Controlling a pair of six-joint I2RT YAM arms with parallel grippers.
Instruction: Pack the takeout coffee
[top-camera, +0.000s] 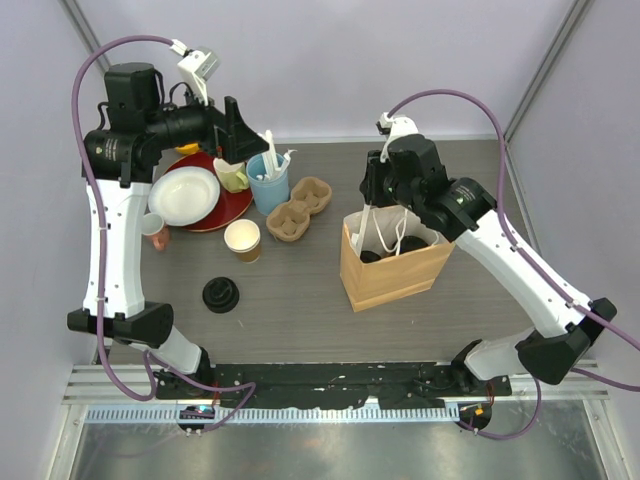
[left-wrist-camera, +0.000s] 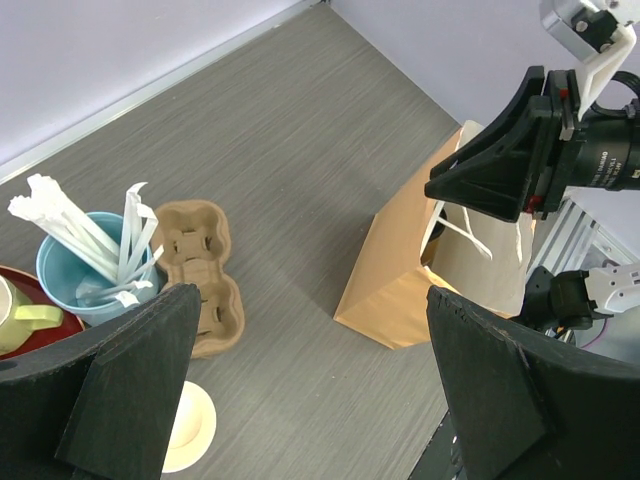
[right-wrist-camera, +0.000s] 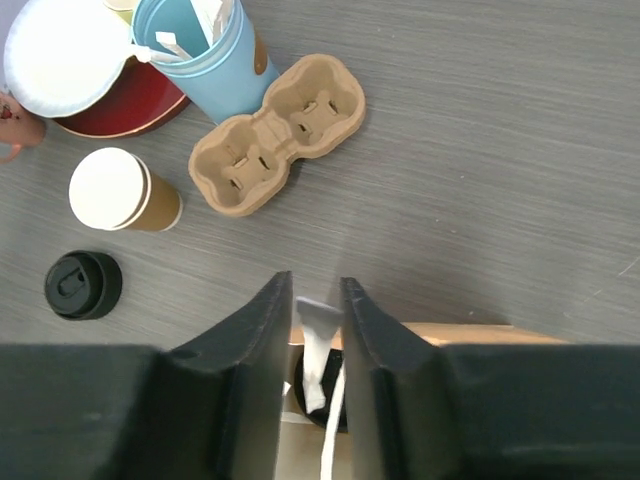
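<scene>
A brown paper bag (top-camera: 395, 272) stands at centre right, with black-lidded takeout coffee cups (top-camera: 412, 243) inside it. My right gripper (top-camera: 374, 196) hangs over the bag's left rim. In the right wrist view its fingers (right-wrist-camera: 283, 300) stand narrow, closing on a white stick (right-wrist-camera: 318, 335) above a black lid. One lidless kraft cup (top-camera: 242, 239) stands left of centre, with a loose black lid (top-camera: 220, 295) nearer the front. My left gripper (top-camera: 240, 135) is wide open and empty, raised at the back left.
A pulp cup carrier (top-camera: 298, 208) lies between the cup and the bag. Behind it stand a blue cup of white sticks (top-camera: 268, 180), a pale mug (top-camera: 232, 178) and a white plate (top-camera: 185, 195) on a red one. A small pink cup (top-camera: 155, 230) sits far left.
</scene>
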